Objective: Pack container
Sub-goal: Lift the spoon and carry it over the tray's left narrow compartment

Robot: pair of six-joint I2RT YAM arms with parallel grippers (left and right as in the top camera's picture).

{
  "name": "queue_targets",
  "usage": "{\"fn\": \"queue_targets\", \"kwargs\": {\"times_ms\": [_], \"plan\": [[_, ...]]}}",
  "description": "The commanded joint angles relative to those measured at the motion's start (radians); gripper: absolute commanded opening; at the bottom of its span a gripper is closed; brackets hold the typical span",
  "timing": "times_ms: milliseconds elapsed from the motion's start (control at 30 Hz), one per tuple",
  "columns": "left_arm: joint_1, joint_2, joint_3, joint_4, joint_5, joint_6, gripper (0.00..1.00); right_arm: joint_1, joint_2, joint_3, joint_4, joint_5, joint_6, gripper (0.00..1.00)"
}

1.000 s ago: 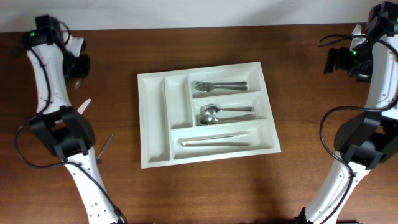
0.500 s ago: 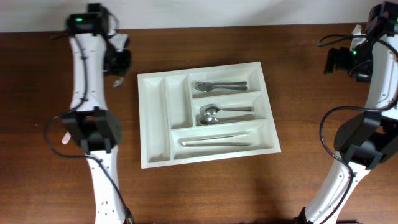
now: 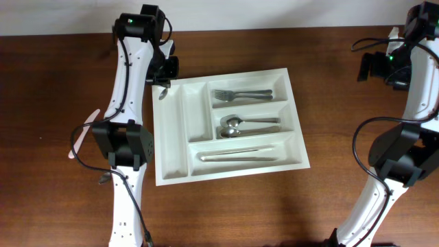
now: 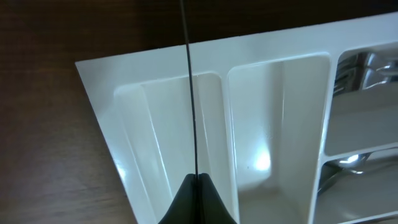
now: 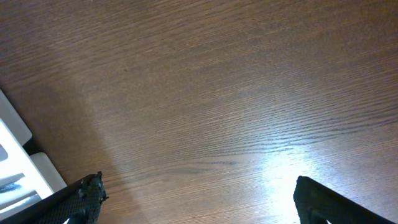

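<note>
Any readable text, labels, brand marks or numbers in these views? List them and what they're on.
None readable in any view.
container: plain white, no label or embossing visible.
forks: any stamp too small to tell.
thin item held by left end effector: edge-on, no marking shows.

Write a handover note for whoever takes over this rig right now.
Left gripper: fingers shut on a thin utensil, seen edge-on, over the cutlery tray's far-left corner.
Right gripper: open, empty, over the table at the right.
Done: forks, spoons, knives lie in the three long compartments.
Left to do: place the held utensil, probably in a narrow compartment, both empty; a pale utensil lies on the table left of the tray.
</note>
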Motion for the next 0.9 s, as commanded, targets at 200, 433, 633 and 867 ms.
{"fn": "queue_targets", "kwargs": {"times_ms": [200, 433, 633, 867], "plan": [[-0.021, -0.034, 0.018, 0.045, 0.01, -0.116, 0.02, 0.005, -0.002, 0.001, -0.003, -0.006, 0.009, 0.99], [-0.048, -0.034, 0.018, 0.074, -0.008, -0.127, 0.02, 0.005, -0.002, 0.001, -0.003, -0.006, 0.009, 0.99], [-0.066, -0.034, 0.018, 0.071, -0.027, -0.137, 0.01, 0.005, -0.002, 0.001, -0.003, -0.006, 0.009, 0.99], [-0.102, -0.037, -0.016, 0.084, -0.115, -0.138, 0.02, 0.005, -0.002, 0.001, -0.003, -0.006, 0.009, 0.99]]}}
